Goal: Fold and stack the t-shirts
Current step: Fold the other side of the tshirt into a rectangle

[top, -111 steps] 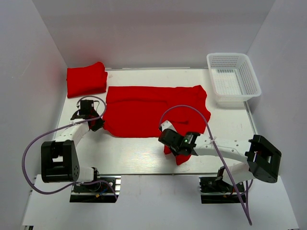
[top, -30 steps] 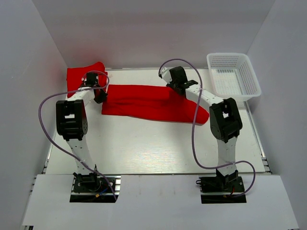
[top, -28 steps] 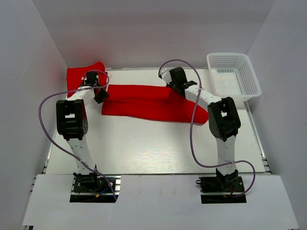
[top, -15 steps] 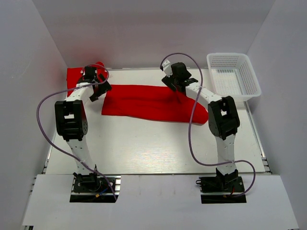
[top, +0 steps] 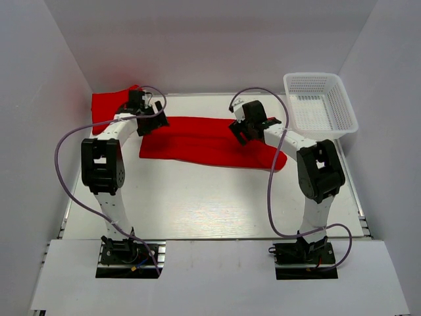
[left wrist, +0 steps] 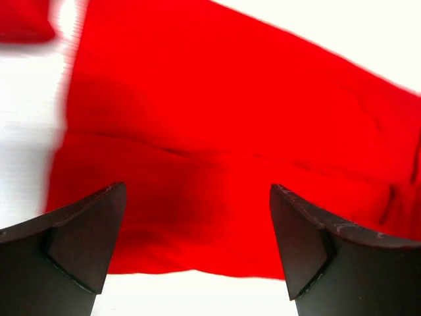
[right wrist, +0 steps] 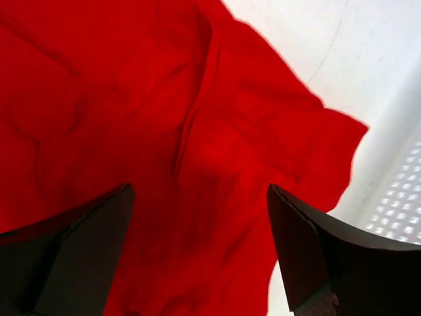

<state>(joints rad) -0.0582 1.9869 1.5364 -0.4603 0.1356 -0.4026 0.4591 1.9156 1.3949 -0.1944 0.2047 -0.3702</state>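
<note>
One red t-shirt [top: 204,141] lies folded lengthwise as a long strip across the back half of the table. A second red t-shirt [top: 108,106] sits folded at the back left corner. My left gripper [top: 153,118] hovers over the strip's left end, open and empty; the left wrist view shows the cloth [left wrist: 217,145] below the spread gripper [left wrist: 197,197]. My right gripper [top: 241,129] hangs open over the strip's right part. In the right wrist view, wrinkled red fabric [right wrist: 197,131] lies under the gripper [right wrist: 199,194], with nothing between the jaws.
A white mesh basket [top: 320,108] stands at the back right, close to the shirt's right end, and its wall [right wrist: 401,210] shows in the right wrist view. White walls enclose the table on three sides. Purple cables loop above both arms.
Both grippers have opened and let go of the shirt's far edge. Both have moved toward the back of the table above the cloth. The shirt stays folded as a strip.
</note>
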